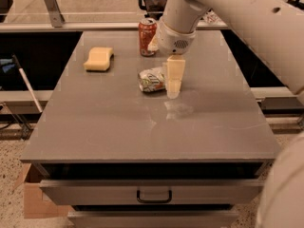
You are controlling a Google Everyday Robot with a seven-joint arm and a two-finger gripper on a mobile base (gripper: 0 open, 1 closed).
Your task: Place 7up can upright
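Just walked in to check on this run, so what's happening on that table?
The robot's arm reaches down over the grey table, with its gripper low and close beside the 7up can. The can lies on its side near the table's middle and is not yet upright. An orange-red soda can stands behind it, and a yellow sponge lies further left in the view. Neither is being touched.

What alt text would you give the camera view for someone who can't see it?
A dented 7up can lies on its side mid-table, with the robot arm's gripper pointing down right beside it. Behind it an orange-red soda can stands upright, and a yellow sponge lies further left in the picture on the grey table.
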